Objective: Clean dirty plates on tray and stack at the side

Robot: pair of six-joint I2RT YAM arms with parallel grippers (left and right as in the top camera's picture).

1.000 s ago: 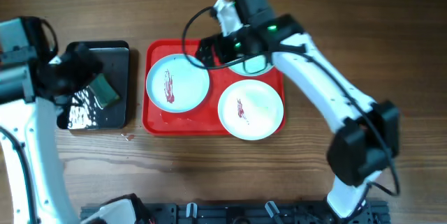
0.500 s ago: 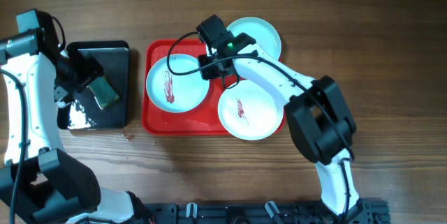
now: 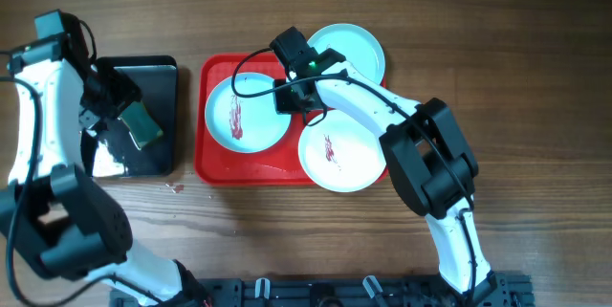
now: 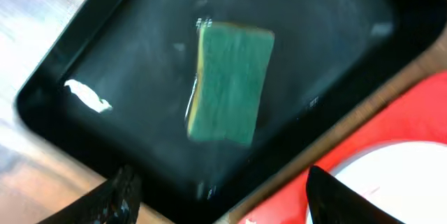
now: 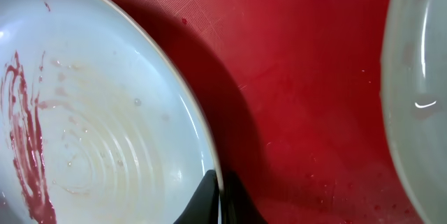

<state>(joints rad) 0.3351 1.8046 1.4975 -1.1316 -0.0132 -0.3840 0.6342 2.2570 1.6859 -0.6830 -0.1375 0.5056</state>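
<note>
Our right end effector (image 5: 220, 202) is pinched closed on the rim of the red-smeared plate (image 3: 239, 116), which lies in the left half of the red tray (image 3: 212, 164). Our left end effector (image 4: 222, 185) gapes wide above the sponge (image 4: 229, 81) in the black tray (image 4: 105, 63).

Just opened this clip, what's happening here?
The right gripper is pinching the rim of the smeared plate on the left of the red tray. The left gripper hangs open over the green sponge in the black tray. A second smeared plate sits on the tray; a third plate, without visible smears, lies at its far edge.
</note>
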